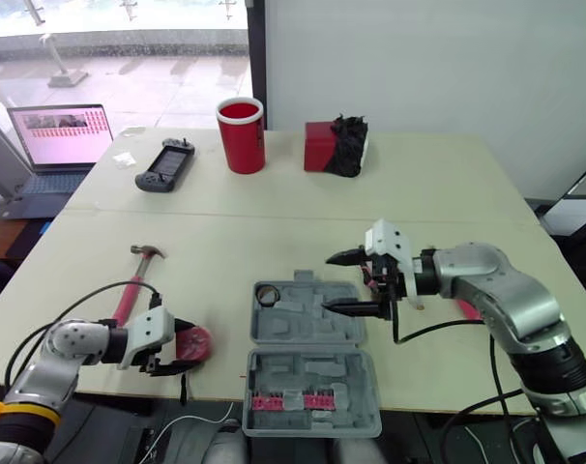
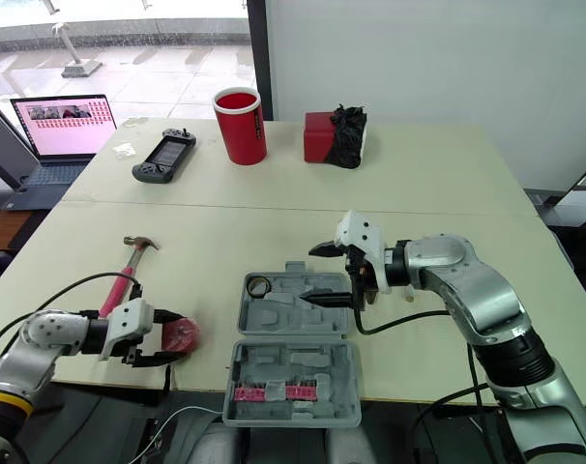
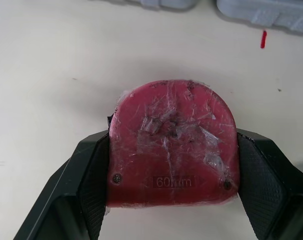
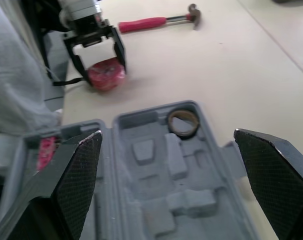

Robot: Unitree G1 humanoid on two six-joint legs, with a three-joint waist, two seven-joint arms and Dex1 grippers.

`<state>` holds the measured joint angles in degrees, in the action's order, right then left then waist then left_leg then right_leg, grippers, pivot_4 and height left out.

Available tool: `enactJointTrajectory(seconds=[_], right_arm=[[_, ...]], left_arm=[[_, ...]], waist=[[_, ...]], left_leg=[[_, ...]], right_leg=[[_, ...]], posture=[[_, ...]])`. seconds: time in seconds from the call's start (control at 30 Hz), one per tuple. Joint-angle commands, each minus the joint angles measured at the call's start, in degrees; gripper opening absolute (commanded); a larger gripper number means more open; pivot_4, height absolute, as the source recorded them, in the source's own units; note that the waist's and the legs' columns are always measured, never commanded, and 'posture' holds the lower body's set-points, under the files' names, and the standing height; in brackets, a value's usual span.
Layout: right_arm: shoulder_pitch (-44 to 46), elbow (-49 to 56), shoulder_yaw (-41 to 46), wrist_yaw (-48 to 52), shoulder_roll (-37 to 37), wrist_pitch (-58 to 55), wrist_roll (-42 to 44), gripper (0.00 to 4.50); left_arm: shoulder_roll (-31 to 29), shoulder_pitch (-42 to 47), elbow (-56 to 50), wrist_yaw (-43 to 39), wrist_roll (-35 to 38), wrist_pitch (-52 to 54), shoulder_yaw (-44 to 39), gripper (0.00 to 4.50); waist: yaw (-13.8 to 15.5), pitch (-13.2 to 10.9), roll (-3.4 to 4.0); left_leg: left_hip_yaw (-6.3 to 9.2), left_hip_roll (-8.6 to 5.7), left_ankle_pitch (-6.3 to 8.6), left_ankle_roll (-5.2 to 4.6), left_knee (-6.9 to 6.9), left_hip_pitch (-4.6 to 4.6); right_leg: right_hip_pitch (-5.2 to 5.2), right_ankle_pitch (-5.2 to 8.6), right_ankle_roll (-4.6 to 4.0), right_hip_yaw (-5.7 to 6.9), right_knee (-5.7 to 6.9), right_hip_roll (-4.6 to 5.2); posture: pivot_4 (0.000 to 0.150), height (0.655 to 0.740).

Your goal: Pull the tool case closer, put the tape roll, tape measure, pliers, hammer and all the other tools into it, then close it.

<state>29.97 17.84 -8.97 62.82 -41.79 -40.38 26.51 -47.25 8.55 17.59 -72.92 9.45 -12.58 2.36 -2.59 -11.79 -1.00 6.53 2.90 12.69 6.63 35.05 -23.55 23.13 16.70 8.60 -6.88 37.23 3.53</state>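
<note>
overhead stereo, wrist close-ups; shared case (image 1: 303,324)

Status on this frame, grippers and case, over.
Left gripper shut on tape measure, on the table. Right gripper open over open tool case, tape roll inside. Hammer lies outside, left of case. No obstacle seen between them.

The left arm (image 1: 69,346) and right arm (image 1: 506,290) wear rounded silver-grey shells ending in white blocky wrist housings (image 1: 385,240), trailed by thin black cables (image 1: 438,330) — a yellow band (image 1: 8,410) rings the left — while the left gripper (image 1: 187,346) and right gripper (image 1: 327,282) each carry two black wedge-shaped fingers (image 4: 271,170) with cross-hatched pads.
</note>
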Motion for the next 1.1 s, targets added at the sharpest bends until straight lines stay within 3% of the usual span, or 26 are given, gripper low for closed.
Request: enactJointTrajectory(seconds=[0.03,0.1,0.17,0.3,0.4,0.47,0.6,0.8,0.97,1.1], right_arm=[[1.19,2.69,0.79,-2.15,0.43,1.38,-0.62,4.5],[0.87,2.99,1.02,-5.05,1.11,4.73,-3.63,4.5],[1.66,2.42,1.8,-5.94,1.09,0.9,-1.96,4.5],[7.19,0.57,3.94,-7.66,1.41,-22.99,9.19,4.5],[11.49,-3.93,10.94,-13.34,10.95,-44.11,16.94,4.5],[12.17,-4.68,14.0,-16.29,14.99,-50.55,18.62,4.5],[10.15,-10.8,14.45,-26.46,17.91,-52.12,27.15,4.5],[7.44,-20.75,19.53,-45.97,23.89,-52.12,50.11,4.5],[4.99,-22.34,18.08,-60.37,26.12,-51.59,61.92,4.5],[2.46,-23.14,12.65,-73.23,24.78,-43.04,77.64,4.5]], left_arm=[[-2.67,0.43,-8.19,-0.23,3.92,4.33,-3.47,2.95],[-3.29,0.49,-11.65,-0.19,5.01,6.57,-3.98,2.95],[-3.88,1.6,-16.72,-0.38,6.66,10.15,-3.84,2.95],[-3.25,4.76,-23.06,-0.22,8.41,15.73,-2.46,2.95],[-0.95,8.3,-26.19,0.94,8.69,19.25,0.05,2.95],[-0.24,9.24,-27.04,1.05,8.01,19.83,1.03,2.95],[1.68,11.17,-28.24,1.27,7.4,20.98,3.58,2.95],[3.38,12.61,-27.06,0.91,6.37,20.36,6.18,2.95],[4.39,13.16,-26.69,1.06,5.86,19.96,6.97,2.95],[5.18,13.37,-26.42,1.45,5.2,19.46,7.57,2.95]], waist=[[0.0,0.0,-0.01],[0.01,-0.01,0.01],[0.06,-0.01,0.0],[0.01,-0.01,0.01],[-0.27,0.0,-0.01],[-0.44,0.0,-0.01],[-0.32,-0.01,0.01],[-0.93,-0.01,0.01],[-1.6,-0.01,0.01],[-1.57,-0.01,0.01]], left_leg=[[0.0,0.0,0.0,0.0,0.01,0.0],[0.0,0.0,0.0,0.0,0.01,0.0],[0.0,0.0,0.0,0.0,-0.01,0.0],[0.0,0.0,0.0,0.0,0.01,-0.01],[0.05,0.01,-0.01,-0.01,0.01,0.02],[0.11,0.02,-0.01,-0.01,0.0,0.04],[0.14,0.02,0.0,-0.02,-0.06,0.01],[0.14,0.03,0.0,-0.03,-0.05,0.0],[0.15,0.03,0.0,-0.03,-0.05,0.0],[0.18,0.05,0.0,-0.04,-0.04,0.0]], right_leg=[[0.0,0.0,0.0,0.0,0.0,0.0],[0.0,0.0,0.0,0.0,0.0,0.01],[0.0,0.01,0.0,0.0,0.0,0.0],[-0.01,0.0,0.01,0.0,0.01,0.0],[-0.01,-0.01,0.0,0.0,0.07,-0.04],[-0.02,-0.01,0.01,0.01,0.12,-0.11],[-0.01,-0.01,0.02,0.04,0.16,-0.12],[0.0,-0.01,0.03,0.04,0.16,-0.12],[-0.01,-0.01,0.03,0.04,0.17,-0.13],[0.0,-0.01,0.03,0.04,0.19,-0.17]], posture=[[0.15,0.74],[0.15,0.74],[0.15,0.74],[0.15,0.74],[0.15,0.74],[0.15,0.74],[0.15,0.74],[0.15,0.74],[0.15,0.74],[0.15,0.74]])
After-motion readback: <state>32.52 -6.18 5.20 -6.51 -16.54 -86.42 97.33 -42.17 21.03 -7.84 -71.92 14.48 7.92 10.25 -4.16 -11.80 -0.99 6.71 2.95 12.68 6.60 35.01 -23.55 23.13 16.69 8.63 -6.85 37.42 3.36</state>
